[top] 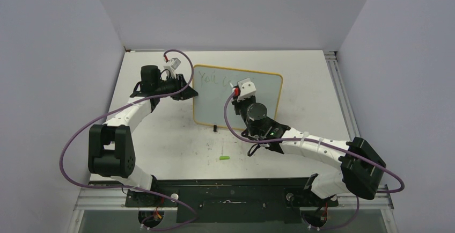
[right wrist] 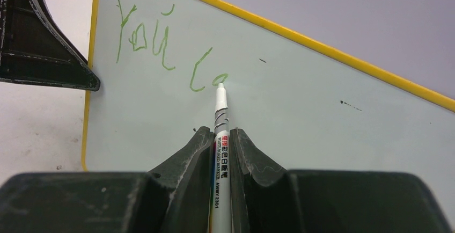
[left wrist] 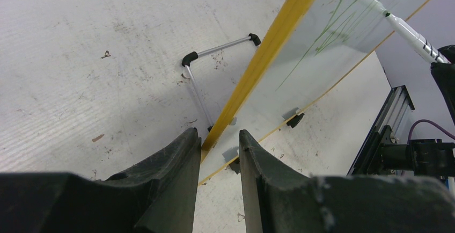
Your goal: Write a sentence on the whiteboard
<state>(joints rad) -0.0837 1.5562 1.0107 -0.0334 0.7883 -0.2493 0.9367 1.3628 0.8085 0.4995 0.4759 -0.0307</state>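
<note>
You see the whiteboard [top: 213, 106] near the middle of the table [top: 177, 132], standing almost upright and leaning back on a thin wire stand [left wrist: 198, 90]. Its long axis runs from left to right across the table and its writing face is turned toward the arm bases. The left gripper [left wrist: 219, 135] is at the left edge of the board. Its two fingers are close together with the yellow frame between them, so it pinches the board at that edge. The right gripper [right wrist: 221, 133] is in front of the writing face, and its fingers are pressed on the white barrel of a marker [right wrist: 222, 160]. The marker's long axis points straight out from the fingers toward the board, and its tip touches the face. The sentence [right wrist: 161, 50] sits in the upper left part of the board as thin green strokes. It runs to the right along the long axis and reads "You", then a "c" and a small unfinished letter where the tip rests. A small green cap [top: 224, 158] lies on the table in front of the board, well apart from it.
</note>
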